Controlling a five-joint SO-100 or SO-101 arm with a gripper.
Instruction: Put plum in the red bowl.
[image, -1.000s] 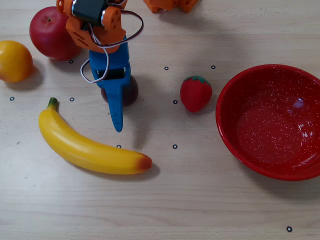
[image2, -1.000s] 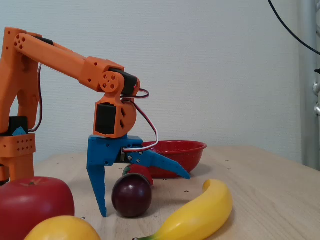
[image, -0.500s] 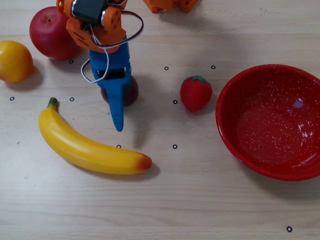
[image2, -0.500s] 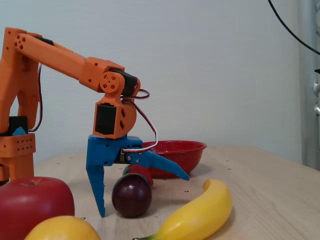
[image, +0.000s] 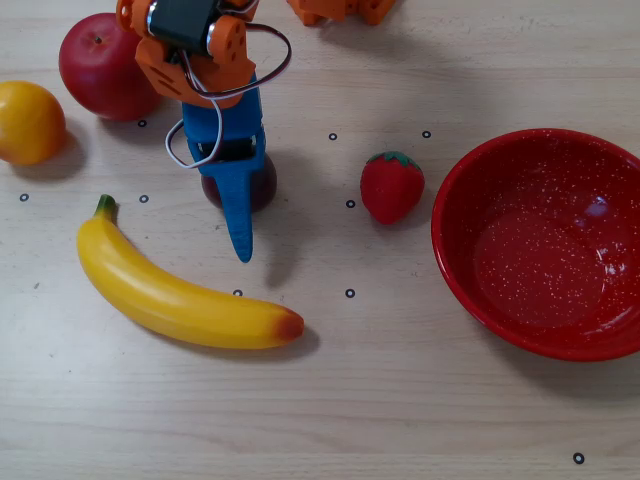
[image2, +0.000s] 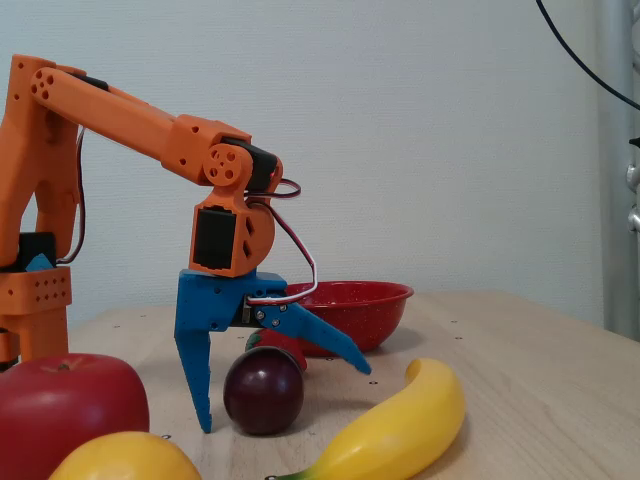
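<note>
Table (image: 420, 400): light wood, marked with small dot fiducials.

Red bowl (image: 545, 240): sits at the right edge in the overhead view, empty, speckled interior fully visible. In the fixed view it stands behind the arm (image2: 350, 310). Nothing delivered yet.

Banana (image: 180, 295): lies diagonally below the gripper in the overhead view, apart from the plum.

Apple (image: 100, 65) and an orange-yellow fruit (image: 28, 122): upper left, not involved.

Gripper (image2: 280, 395): jaws spread wide, straddling the plum. One blue finger stands near vertical with its tip at table level, just left of the plum in the fixed view; the other angles out to the right, tip raised above the table. No grasp made.

Strawberry (image: 392, 186): between plum and bowl, on the likely carry path; worth clearing on transfer.

Plum (image2: 263, 390): resting on the table, mostly hidden under the blue finger from overhead (image: 265, 185). Whether the upright finger touches it is unclear from either view; probably a thin gap.

Status: approach done. Remaining: close, lift, carry right, release in bowl.
</note>
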